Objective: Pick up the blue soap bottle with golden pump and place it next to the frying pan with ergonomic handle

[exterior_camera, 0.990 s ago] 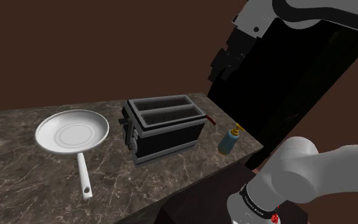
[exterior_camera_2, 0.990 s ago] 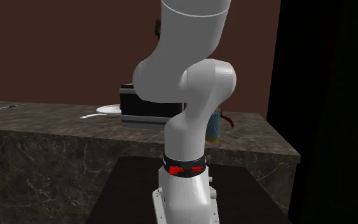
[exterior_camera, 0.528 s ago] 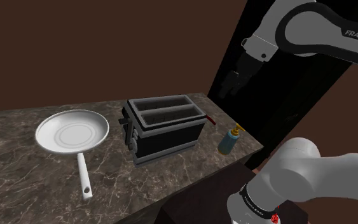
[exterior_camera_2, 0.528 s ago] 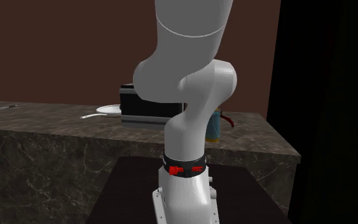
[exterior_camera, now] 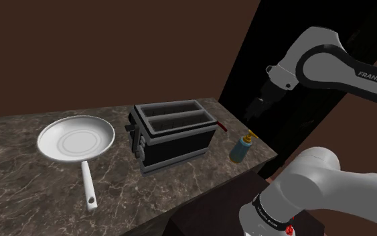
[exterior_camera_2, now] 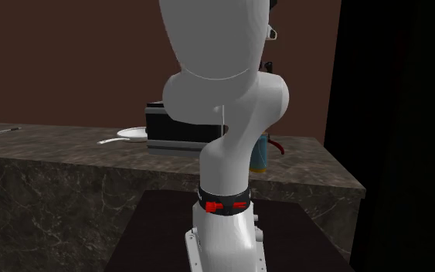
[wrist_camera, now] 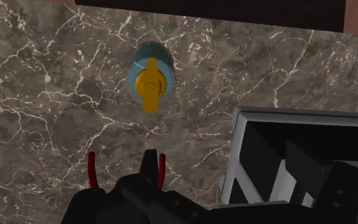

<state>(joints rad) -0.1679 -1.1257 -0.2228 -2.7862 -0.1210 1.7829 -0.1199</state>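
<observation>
Clock directions are read on the shoulder view.

- The blue soap bottle (exterior_camera: 241, 149) is standing upright near the desk's (exterior_camera: 33, 194) end at 3 o'clock, its golden pump (exterior_camera: 248, 137) on top. Desk edges are running close by it at 3 and 6 o'clock.
- The pincer (exterior_camera: 252, 112) is hanging above the bottle, apart from it, at the bottle's 12 o'clock. In the wrist view the pump is showing from above, ahead of the pincer. The pincer is open.
- A black two-slot toaster (exterior_camera: 175, 134) is sitting at the bottle's 9 o'clock, squarely between the bottle and the pan. A red curved piece (exterior_camera: 223, 125) is poking out at the toaster's bottle-side end, near the bottle but not touching it.
- The pale frying pan (exterior_camera: 76, 139) is lying at the toaster's 9 o'clock, a little apart from it, its handle (exterior_camera: 88, 186) pointing to 6 o'clock.
- Bare marble is lying open around the pan, most of all at its 8 o'clock, and along the front strip at the toaster's 6 o'clock.
- A black area (exterior_camera: 300, 107) is opening beyond the desk's end, behind the white arm (exterior_camera: 327, 60).
- A brown wall (exterior_camera: 113, 47) is closing off the back at 12 o'clock.
</observation>
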